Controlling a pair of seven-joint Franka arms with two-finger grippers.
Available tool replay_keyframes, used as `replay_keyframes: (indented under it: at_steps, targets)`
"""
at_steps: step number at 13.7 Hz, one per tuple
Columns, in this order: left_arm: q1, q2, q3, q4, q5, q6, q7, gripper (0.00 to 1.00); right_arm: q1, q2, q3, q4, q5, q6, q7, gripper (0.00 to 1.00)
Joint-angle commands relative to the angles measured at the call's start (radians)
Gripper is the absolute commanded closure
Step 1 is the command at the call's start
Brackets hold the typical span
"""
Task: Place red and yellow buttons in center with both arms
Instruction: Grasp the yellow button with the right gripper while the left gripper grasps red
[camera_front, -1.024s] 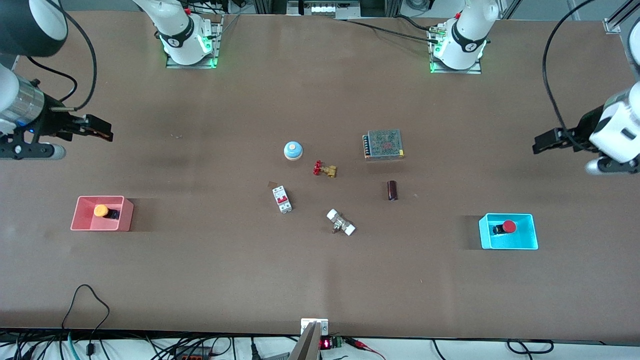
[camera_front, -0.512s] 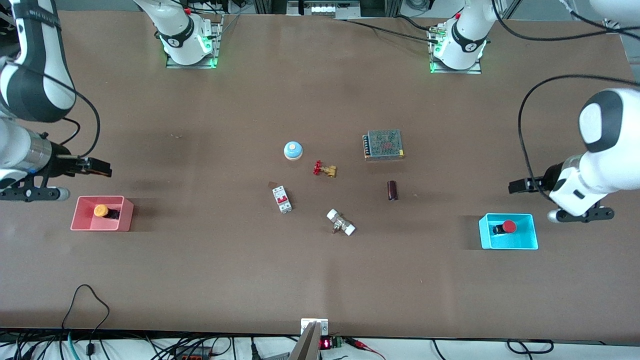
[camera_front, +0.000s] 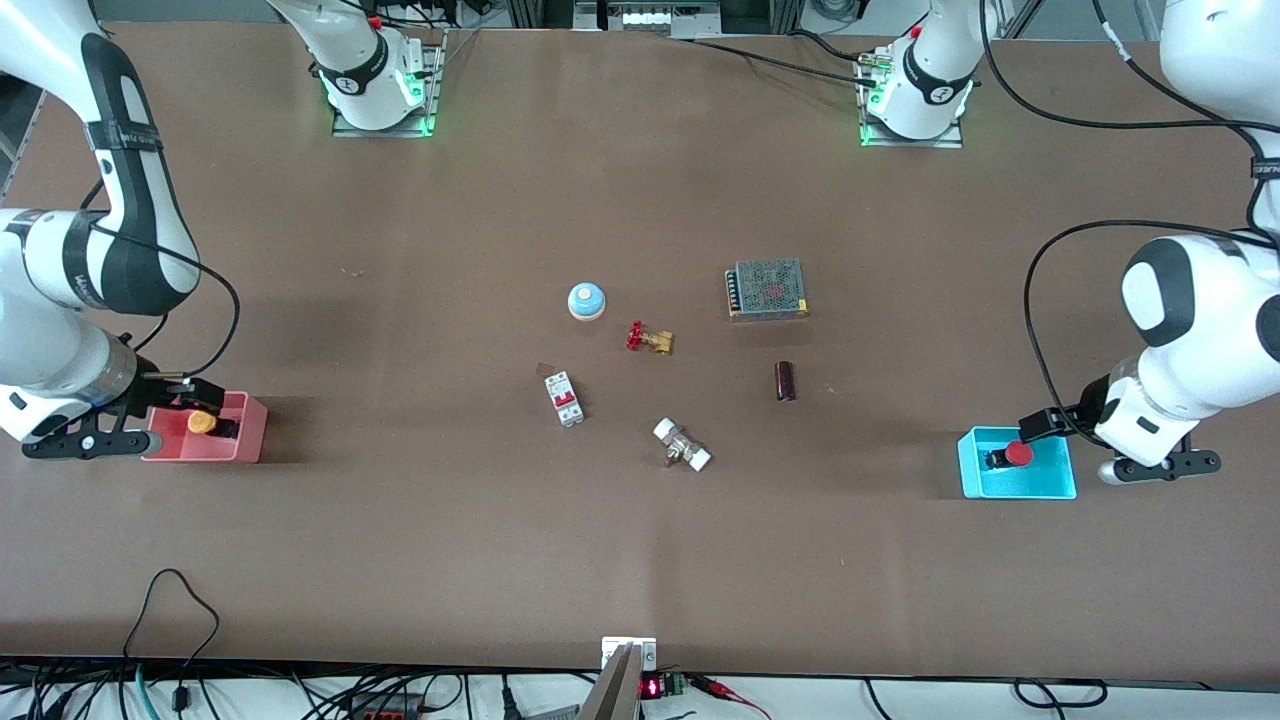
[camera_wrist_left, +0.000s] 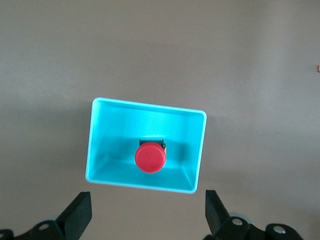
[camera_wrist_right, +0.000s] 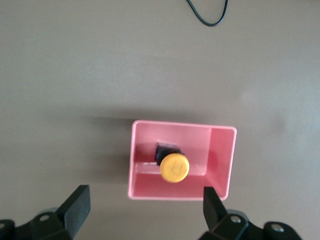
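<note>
The yellow button lies in the pink bin at the right arm's end of the table. My right gripper is open over that bin's edge. In the right wrist view the yellow button sits in the pink bin, just ahead of the open right gripper. The red button lies in the cyan bin at the left arm's end. My left gripper is open over it. The left wrist view shows the red button, the cyan bin and the open left gripper. The center is brown tabletop.
Around the middle lie a blue dome on a cream base, a red-handled brass valve, a white circuit breaker, a white-ended fitting, a dark cylinder and a metal power supply.
Both arms have swung toward the front camera and come down. The right gripper is now over the pink bin and the left gripper over the cyan bin. The buttons have not moved.
</note>
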Motion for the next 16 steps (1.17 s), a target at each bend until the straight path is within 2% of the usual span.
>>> replay_keyframes:
  at_steps: [1, 6, 8, 11, 14, 16]
  targets:
    - [0.002, 0.047, -0.004, -0.004, 0.049, 0.065, 0.032, 0.0, -0.038, 0.028, 0.002, -0.011, -0.012, 0.087, -0.048, 0.0]
    - [0.013, 0.09, -0.004, 0.01, 0.036, 0.083, 0.032, 0.0, -0.072, 0.045, -0.006, -0.118, 0.004, 0.234, -0.042, 0.0]
    - [0.013, 0.11, -0.002, 0.01, 0.04, 0.135, 0.044, 0.0, -0.077, 0.046, -0.007, -0.129, 0.005, 0.253, -0.04, 0.0]
    - [0.008, 0.144, -0.002, 0.011, 0.037, 0.146, 0.076, 0.0, -0.092, 0.046, -0.007, -0.141, 0.007, 0.254, -0.077, 0.0]
    - [0.01, 0.158, -0.002, 0.011, 0.036, 0.152, 0.076, 0.0, -0.101, 0.063, -0.01, -0.14, 0.16, 0.265, -0.221, 0.0]
    - [0.01, 0.175, -0.002, 0.028, 0.037, 0.157, 0.078, 0.0, -0.101, 0.074, -0.01, -0.138, 0.197, 0.27, -0.247, 0.0]
